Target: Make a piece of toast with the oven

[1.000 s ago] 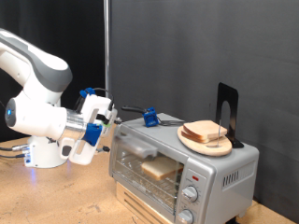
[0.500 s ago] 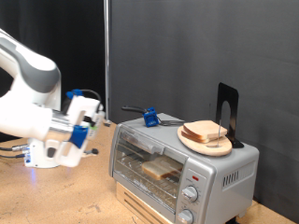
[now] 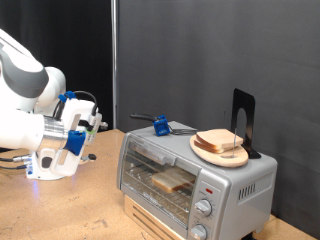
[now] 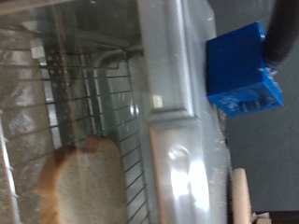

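Observation:
The silver oven point(image 3: 235, 182) stands at the exterior view's right with its glass door shut. The piece of toast point(image 3: 172, 180) lies on the wire rack behind the glass. It also shows through the door in the wrist view point(image 4: 89, 187). My gripper point(image 3: 92, 124) hangs in the air off the oven's left side, well apart from it, with nothing seen between its fingers. The fingers do not show in the wrist view.
A plate with stacked bread slices point(image 3: 220, 144) sits on the oven's top, beside a black upright stand point(image 3: 242, 120). A blue block point(image 3: 160, 126) on a dark rod lies on the oven's top, also in the wrist view point(image 4: 241, 70). Wooden tabletop point(image 3: 60, 210) lies below.
My gripper has pulled back from the oven's upper left corner towards the exterior view's left. The oven door has swung shut with the toast inside.

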You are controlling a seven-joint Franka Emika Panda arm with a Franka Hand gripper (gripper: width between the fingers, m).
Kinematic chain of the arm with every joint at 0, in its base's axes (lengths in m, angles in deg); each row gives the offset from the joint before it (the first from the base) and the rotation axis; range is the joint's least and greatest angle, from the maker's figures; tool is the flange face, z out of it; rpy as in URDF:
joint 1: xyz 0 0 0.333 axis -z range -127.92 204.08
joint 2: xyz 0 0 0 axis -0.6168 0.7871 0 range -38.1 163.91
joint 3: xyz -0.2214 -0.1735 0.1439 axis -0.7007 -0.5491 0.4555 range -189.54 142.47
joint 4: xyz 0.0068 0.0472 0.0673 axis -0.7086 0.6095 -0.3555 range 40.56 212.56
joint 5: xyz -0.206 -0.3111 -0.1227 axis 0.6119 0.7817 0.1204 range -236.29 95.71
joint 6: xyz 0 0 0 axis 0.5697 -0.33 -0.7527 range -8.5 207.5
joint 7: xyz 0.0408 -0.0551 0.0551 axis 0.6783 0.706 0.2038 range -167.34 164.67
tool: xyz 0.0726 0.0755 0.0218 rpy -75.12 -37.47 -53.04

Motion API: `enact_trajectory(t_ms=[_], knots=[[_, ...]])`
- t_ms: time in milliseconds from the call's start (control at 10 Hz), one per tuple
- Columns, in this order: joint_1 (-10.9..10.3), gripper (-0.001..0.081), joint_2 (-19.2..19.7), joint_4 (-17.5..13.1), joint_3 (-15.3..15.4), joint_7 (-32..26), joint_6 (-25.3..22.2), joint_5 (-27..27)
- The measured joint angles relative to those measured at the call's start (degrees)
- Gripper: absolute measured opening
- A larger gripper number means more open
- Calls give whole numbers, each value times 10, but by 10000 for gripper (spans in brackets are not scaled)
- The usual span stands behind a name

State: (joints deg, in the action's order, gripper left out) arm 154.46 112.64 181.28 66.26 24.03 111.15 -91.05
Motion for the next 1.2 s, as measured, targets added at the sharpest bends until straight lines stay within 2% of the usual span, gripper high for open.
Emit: enact_trajectory(t_ms=[100, 200, 500, 600, 700, 800, 900, 1000, 1200], knots=[[-41, 809, 0, -33, -19, 1, -5, 0], [-73, 809, 1, -54, -30, 1, 21, -13], [-141, 809, 12, -102, -46, 1, 127, -53], [-163, 809, 16, -118, -58, 1, 148, -64], [-162, 809, 16, -117, -58, 1, 139, -61], [-163, 809, 22, -127, -62, -29, 81, -44], [-175, 809, 38, -156, -75, -68, 29, -22], [-202, 809, 55, -194, -95, -91, -1, 1], [-266, 809, 76, -259, -129, -105, 6, 23]])
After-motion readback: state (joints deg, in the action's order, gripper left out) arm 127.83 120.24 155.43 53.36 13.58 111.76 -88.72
